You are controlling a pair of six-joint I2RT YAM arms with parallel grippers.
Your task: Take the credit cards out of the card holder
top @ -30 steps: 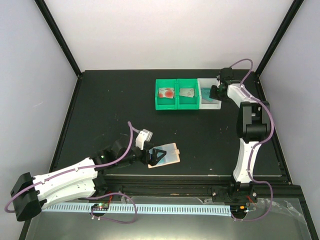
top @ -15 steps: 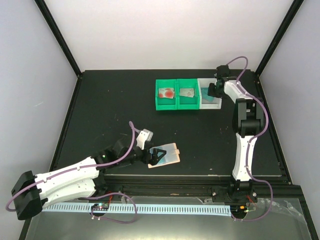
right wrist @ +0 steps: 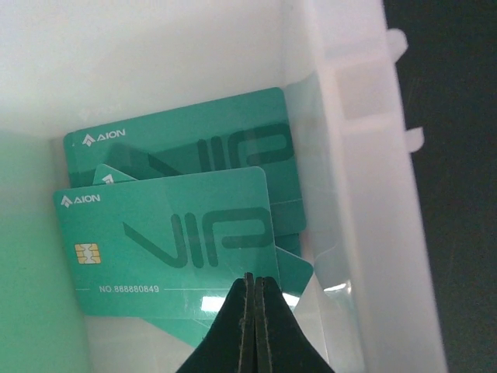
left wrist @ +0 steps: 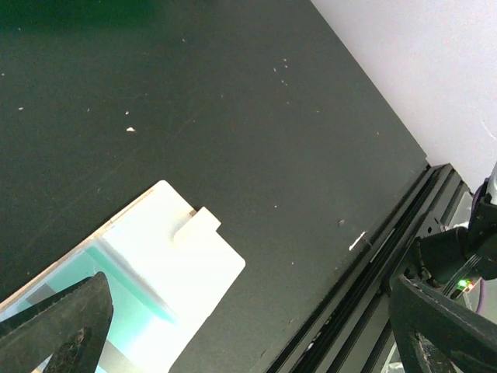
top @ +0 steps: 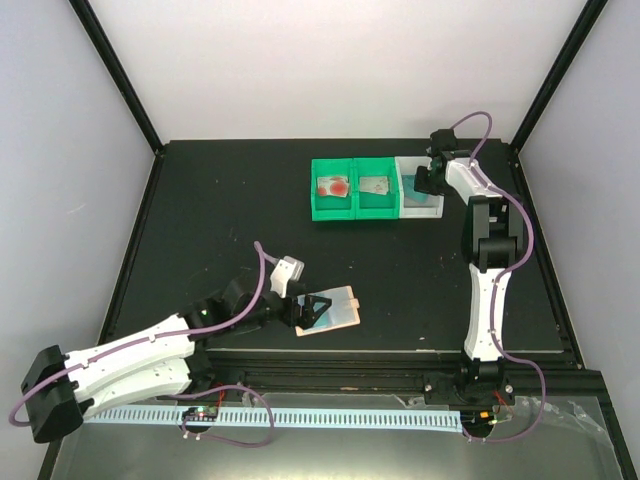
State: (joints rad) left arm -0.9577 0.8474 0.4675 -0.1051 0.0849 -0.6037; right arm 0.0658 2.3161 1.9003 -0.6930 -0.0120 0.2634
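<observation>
The card holder point(top: 345, 305) lies open near the table's front edge, peach with pale panels; in the left wrist view the card holder point(left wrist: 178, 264) shows its small side tab. My left gripper point(top: 312, 311) hovers over its left part, wide open, and the left gripper point(left wrist: 247, 311) holds nothing. My right gripper point(top: 426, 183) is down in the white bin point(top: 412, 165). In the right wrist view the right gripper point(right wrist: 255, 278) is shut, its tips just above several teal credit cards point(right wrist: 167, 241) lying flat there. Nothing shows between its jaws.
Two green bins stand left of the white one. The left green bin point(top: 318, 210) holds a red-blotched card point(top: 332, 186), and the middle green bin point(top: 375, 210) holds a silver-grey card point(top: 375, 185). The white bin's wall point(right wrist: 342, 194) is close on the right of my right gripper.
The right arm's elbow and wrist have shifted slightly left while its gripper stayed in the white bin. The left arm has hardly moved.
</observation>
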